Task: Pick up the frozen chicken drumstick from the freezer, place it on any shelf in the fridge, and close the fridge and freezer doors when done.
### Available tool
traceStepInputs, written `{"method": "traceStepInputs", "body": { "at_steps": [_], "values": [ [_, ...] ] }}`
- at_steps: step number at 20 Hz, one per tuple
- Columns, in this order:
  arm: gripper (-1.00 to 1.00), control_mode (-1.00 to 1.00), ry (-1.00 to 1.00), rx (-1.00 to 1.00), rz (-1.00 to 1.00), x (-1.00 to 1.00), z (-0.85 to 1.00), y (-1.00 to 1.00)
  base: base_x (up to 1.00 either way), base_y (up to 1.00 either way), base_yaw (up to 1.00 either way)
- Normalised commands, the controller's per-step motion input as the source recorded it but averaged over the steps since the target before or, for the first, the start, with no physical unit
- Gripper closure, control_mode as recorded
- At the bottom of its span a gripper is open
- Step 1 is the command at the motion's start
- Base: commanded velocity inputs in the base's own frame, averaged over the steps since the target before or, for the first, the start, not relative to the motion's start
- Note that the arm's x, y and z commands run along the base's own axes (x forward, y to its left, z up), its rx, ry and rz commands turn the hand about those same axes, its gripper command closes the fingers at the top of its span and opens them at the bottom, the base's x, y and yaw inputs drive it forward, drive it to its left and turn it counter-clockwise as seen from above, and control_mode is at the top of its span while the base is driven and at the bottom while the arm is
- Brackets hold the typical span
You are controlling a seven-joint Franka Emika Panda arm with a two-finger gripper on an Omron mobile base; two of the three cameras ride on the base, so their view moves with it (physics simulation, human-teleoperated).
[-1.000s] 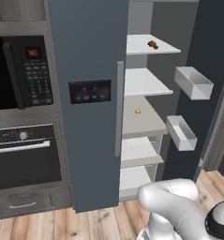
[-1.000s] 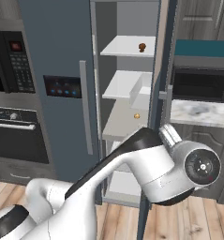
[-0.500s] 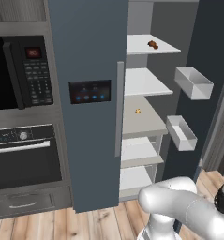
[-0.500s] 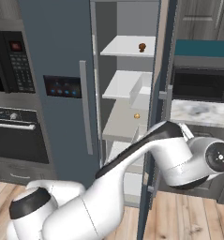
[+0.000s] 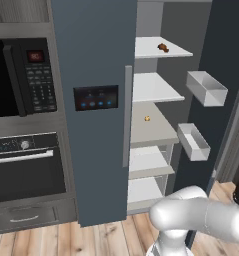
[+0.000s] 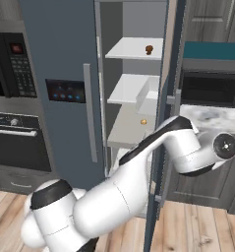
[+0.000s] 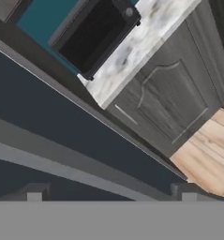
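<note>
Hand spread wide and empty near the open fridge door (image 7: 52, 136), frozen chicken drumstick (image 5: 163, 48) lying on the top shelf (image 5: 146, 50).

The top shelf (image 5: 161, 49) before me carries the frozen chicken drumstick (image 5: 163, 48), lying near its right edge, toward the front. Two boards down, a lower shelf (image 5: 152, 127) bears a tiny yellow-orange ball (image 5: 147, 118) near its middle.

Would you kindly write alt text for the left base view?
A tall slate-blue fridge stands open, a small reddish-brown drumstick lying on its top pale grey shelf. The freezer door beside it, with a black panel, is closed.
</note>
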Motion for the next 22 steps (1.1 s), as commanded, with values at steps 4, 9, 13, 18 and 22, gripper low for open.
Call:
{"method": "traceStepInputs", "body": {
  "at_steps": [4, 9, 13, 18, 22],
  "values": [
    [-1.0, -1.0, 0.0, 0.01, 0.1, 0.59, -0.11, 0.0, 0.0, 0.0, 0.0],
    [-1.0, -1.0, 0.0, 0.01, 0.17, 0.53, -0.06, 0.25, 0.0, 0.0, 0.0],
    [-1.0, -1.0, -0.04, 0.06, 0.32, 0.49, 0.0, 0.48, 0.0, 0.0, 0.0],
    [-1.0, -1.0, -0.08, 0.08, 0.34, 0.49, 0.0, 0.57, 0.0, 0.0, 0.0],
    [-1.0, -1.0, -0.13, 0.03, 0.24, 0.14, 0.0, 0.99, 0.0, 0.0, 0.0]
  ]
}}
